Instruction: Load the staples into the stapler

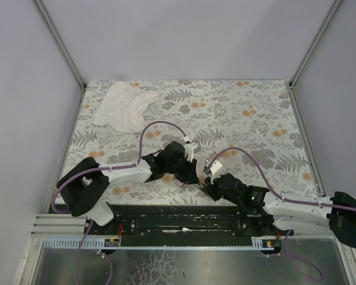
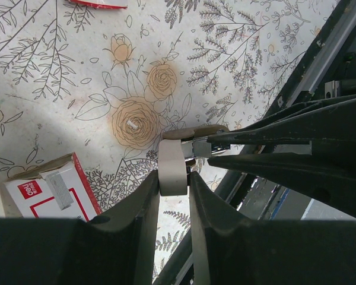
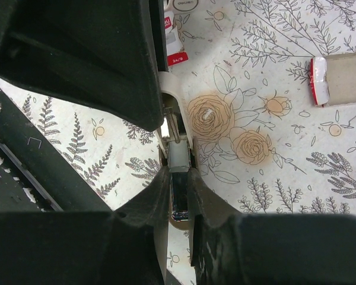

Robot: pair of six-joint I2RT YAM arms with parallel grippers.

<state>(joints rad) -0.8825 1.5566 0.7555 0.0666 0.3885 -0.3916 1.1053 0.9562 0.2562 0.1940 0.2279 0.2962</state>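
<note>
The pinkish-tan stapler (image 2: 172,166) is held above the table between both grippers, near the table's front edge (image 1: 200,180). My left gripper (image 2: 173,178) is shut on its tan body. My right gripper (image 3: 178,172) is shut on its silver metal part (image 3: 179,155), and its dark fingers (image 2: 273,155) reach in from the right of the left wrist view. The red staple box (image 2: 47,193) lies open on the table beside the left gripper, with a silver staple strip (image 2: 59,187) on it. The box also shows in the right wrist view (image 3: 174,40).
A white cloth (image 1: 124,105) lies at the back left of the floral table cover (image 1: 255,119). A tan cardboard sleeve with a red end (image 3: 338,77) lies to the right. A tiny loose staple piece (image 2: 133,124) sits on a printed rose. The black base rail (image 1: 184,219) runs along the near edge.
</note>
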